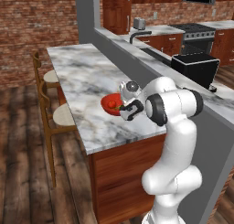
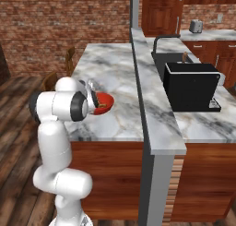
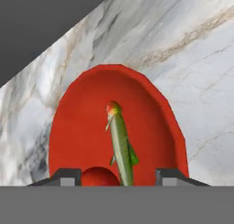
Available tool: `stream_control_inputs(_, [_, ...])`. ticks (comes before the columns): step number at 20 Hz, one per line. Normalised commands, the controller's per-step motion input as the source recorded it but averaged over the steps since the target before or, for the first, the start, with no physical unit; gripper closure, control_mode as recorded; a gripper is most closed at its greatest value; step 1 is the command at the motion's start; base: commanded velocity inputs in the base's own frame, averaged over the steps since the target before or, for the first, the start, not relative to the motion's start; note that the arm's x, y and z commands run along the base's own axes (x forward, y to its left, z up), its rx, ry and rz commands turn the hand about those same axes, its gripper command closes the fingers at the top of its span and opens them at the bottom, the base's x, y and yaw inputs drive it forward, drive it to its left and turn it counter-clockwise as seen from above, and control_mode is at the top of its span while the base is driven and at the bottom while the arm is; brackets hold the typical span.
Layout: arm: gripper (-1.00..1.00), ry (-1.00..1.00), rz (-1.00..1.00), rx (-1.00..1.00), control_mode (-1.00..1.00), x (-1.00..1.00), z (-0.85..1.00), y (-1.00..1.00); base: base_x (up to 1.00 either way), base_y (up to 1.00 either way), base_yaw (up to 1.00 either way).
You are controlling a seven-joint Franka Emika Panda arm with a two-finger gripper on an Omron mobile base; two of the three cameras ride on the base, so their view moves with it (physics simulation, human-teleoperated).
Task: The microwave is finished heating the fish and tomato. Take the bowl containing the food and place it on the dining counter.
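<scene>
Bowl (image 3: 91,127) first: the bright red one is down over the marble of the dining counter (image 1: 77,70), near the counter's front edge, and the claw is right at it. Whether its base rests fully on the slab or is held just off it, I cannot tell from where the cameras look.

Inside the bowl lies the fish (image 3: 121,145), greenish and slender, stretched along the middle with its reddish head pointing away from the hand. Beside it, at the near rim, sits the tomato (image 3: 98,177), only its top showing.

From the hand view the two finger tips (image 3: 66,176) rise at either side of the bowl's near rim, with the tomato and the fish's tail between them. The gripper (image 1: 124,106) looks spread wide, yet whether the tips are pinching the rim or standing free of it, I cannot tell.

In the left base view the bowl sits just left of the hand, partly hidden by it. In the right base view the bowl (image 2: 105,103) pokes out to the right of the arm's elbow.

Behind the marble runs the raised grey ledge (image 2: 138,68), with a black box-shaped appliance (image 2: 190,86) beyond it. Two wooden stools (image 1: 48,104) stand along the counter's left side.
</scene>
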Motion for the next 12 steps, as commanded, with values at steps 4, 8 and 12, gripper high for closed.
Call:
stream_control_inputs(4, [-1.00, 0.00, -0.09, 0.04, -1.00, -0.37, 0.61, 0.00, 0.00, 0.00, 0.00])
stream_control_inputs(8, [-1.00, 0.00, -0.09, 0.07, -1.00, -0.64, 0.92, 0.00, 0.00, 0.00, 0.00])
stream_control_inputs(12, [-1.00, 0.00, -0.08, 0.11, -1.00, -0.90, 1.00, 0.00, 0.00, 0.00, 0.00])
